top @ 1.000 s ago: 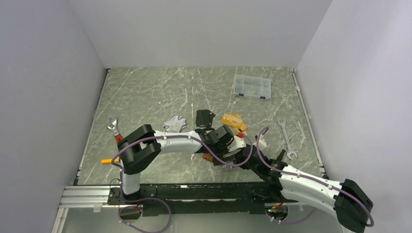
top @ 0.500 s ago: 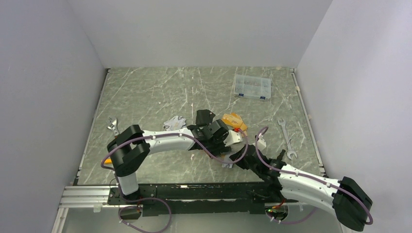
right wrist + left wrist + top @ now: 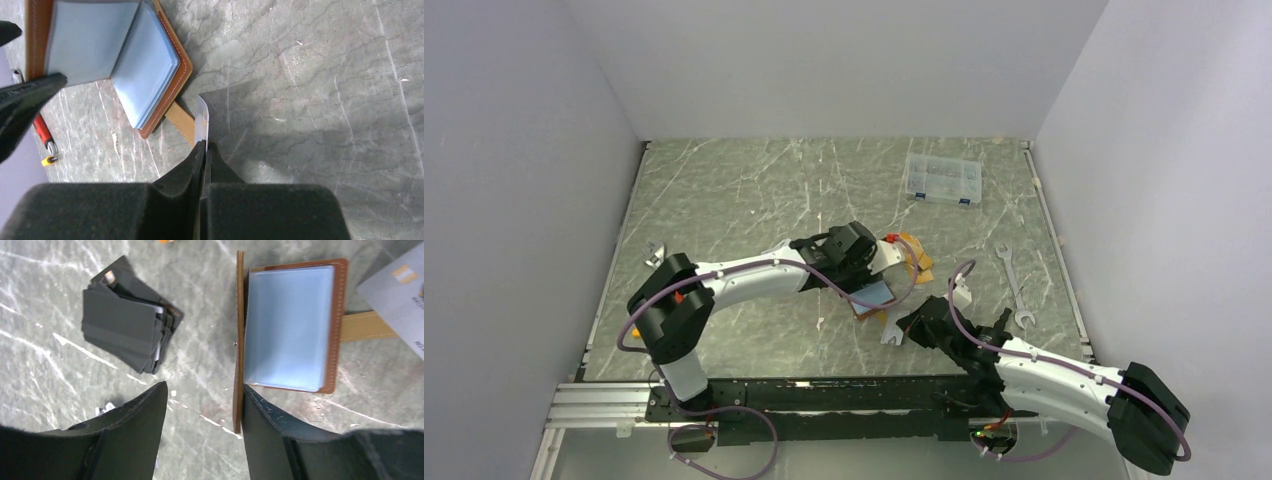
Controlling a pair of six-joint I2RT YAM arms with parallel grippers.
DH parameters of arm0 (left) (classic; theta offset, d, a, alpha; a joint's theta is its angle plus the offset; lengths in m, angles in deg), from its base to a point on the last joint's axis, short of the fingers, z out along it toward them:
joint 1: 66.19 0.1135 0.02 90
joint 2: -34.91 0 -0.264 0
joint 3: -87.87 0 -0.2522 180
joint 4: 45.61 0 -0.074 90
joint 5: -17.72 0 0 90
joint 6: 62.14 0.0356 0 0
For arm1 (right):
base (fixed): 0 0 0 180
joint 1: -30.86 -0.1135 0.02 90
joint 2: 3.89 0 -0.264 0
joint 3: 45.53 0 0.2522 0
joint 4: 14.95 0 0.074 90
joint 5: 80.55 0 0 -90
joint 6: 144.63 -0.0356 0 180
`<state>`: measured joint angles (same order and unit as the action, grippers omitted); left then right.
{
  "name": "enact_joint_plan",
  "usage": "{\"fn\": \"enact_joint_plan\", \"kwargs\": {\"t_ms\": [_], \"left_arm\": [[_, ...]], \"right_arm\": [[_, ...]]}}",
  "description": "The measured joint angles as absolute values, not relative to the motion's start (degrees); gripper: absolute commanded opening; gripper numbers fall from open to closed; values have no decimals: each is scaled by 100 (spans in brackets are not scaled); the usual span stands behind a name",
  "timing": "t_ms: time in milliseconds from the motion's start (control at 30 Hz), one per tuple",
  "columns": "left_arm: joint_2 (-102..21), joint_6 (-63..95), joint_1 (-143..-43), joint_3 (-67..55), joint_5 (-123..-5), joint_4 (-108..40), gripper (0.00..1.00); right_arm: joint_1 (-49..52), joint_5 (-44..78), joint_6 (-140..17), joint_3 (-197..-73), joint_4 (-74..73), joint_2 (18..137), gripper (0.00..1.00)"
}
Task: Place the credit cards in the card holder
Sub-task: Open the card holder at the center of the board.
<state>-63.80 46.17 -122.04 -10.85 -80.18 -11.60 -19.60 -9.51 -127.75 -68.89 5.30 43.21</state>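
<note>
Left gripper [image 3: 204,390] spread astride the upright flap of the card holder [image 3: 290,320]; right gripper [image 3: 206,146] pinches a silver card [image 3: 202,117] edge-on beside its strap, open table [image 3: 325,100] alongside. Only the left wrist view shows the black cards [image 3: 127,322] nearby.

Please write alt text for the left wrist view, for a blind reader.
An open card holder lies on the table, one leather flap standing on edge beside one finger of the open left tool. A black card pile lies at upper left; a silver card shows at right.
</note>
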Motion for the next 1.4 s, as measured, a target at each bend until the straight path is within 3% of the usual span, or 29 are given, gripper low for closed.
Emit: {"fn": "enact_joint_plan", "kwargs": {"t_ms": [500,567,700,733,867,1033,1400], "left_arm": [[-7008,4162,-11474,-256,-7196,-684,56],[-7180,4029,-11306,-145,-6953,-594,48],[-7489,3740,-11024,10,-6507,-406,20],[-7539,3690,-10972,21,-6394,-367,18],[-7596,3535,-10812,24,-5821,-255,16],[-7408,3355,-10712,-304,-5133,-273,0],[-6754,3165,-10714,-803,-4807,-238,0]], "right_arm": [[-1960,-953,-12696,-6892,630,4150,0],[-1960,-953,-12666,-6892,632,4146,0],[-1960,-953,-12642,-6892,632,4148,0],[-1960,-953,-12633,-6892,635,4146,0],[-1960,-955,-12587,-6881,683,3973,0],[-1960,-957,-12401,-6750,862,3536,0],[-1957,-955,-11931,-6787,1122,3158,0]]}}
